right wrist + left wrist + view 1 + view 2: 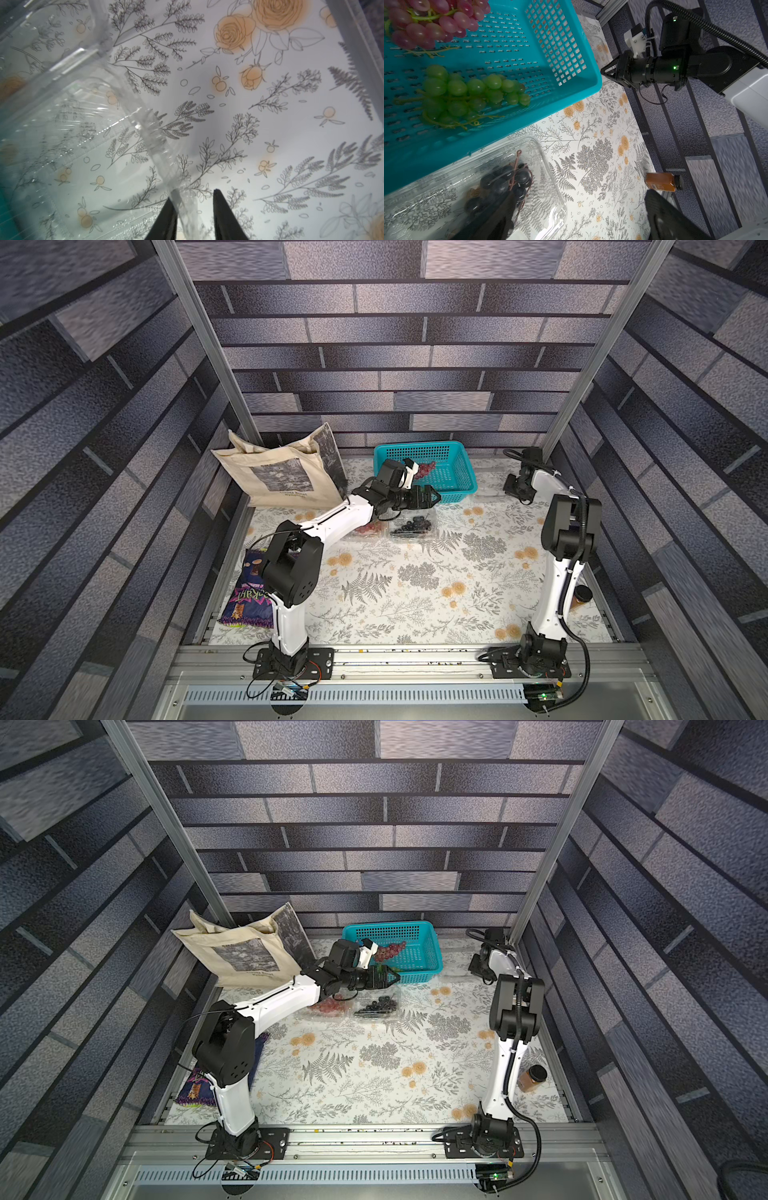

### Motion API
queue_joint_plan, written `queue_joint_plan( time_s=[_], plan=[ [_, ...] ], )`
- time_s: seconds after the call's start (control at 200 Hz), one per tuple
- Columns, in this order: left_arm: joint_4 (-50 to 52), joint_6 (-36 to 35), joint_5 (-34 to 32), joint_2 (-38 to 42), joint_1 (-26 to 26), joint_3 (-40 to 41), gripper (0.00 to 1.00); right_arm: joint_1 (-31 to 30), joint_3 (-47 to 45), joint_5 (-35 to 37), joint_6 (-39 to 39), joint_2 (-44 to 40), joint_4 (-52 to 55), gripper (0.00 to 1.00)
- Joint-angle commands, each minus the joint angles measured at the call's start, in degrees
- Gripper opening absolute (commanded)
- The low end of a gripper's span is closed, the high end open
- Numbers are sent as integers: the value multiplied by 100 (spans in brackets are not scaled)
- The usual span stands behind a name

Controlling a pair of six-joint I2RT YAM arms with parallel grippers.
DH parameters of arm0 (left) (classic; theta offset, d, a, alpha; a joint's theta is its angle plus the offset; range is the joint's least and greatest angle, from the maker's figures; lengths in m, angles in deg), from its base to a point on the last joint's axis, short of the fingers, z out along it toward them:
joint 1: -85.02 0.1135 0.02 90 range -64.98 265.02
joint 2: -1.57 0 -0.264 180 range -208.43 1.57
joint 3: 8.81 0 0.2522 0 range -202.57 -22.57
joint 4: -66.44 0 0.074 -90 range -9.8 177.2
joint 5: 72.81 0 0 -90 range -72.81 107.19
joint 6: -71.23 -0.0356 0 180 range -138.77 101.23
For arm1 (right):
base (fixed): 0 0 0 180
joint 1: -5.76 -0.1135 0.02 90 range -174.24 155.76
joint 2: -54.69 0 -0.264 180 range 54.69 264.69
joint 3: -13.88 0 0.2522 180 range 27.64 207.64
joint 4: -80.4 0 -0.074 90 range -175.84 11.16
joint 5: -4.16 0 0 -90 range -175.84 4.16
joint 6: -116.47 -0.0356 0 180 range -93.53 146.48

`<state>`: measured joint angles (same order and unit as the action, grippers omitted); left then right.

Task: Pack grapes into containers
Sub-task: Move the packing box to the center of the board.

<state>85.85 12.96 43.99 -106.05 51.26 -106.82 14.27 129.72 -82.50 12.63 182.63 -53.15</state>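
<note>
While tote flanks basket, left arm overhangs containers.

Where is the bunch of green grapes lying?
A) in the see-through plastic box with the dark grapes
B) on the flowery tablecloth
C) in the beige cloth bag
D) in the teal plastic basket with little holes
D: the bunch of round green grapes lies on the floor of the teal perforated plastic basket, inside its walls, while the clear plastic clamshell box holds only dark blue-black grapes.
</note>
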Motion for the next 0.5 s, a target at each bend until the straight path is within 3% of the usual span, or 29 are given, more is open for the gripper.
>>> queue_joint_plan(
  time_s=[0.0, 0.25, 0.496],
  plan=[
    [69, 45, 20, 458, -21, -33, 100, 1, -387, 237, -181, -506, -45, 28],
    [156, 3, -35, 822, -108, 118, 100, 33, -1212, 665, -311, -1134, 106, 28],
    [103, 191, -23, 1184, -256, 441, 100, 80, -2593, 644, -843, -2314, -19, 29]
  ],
)
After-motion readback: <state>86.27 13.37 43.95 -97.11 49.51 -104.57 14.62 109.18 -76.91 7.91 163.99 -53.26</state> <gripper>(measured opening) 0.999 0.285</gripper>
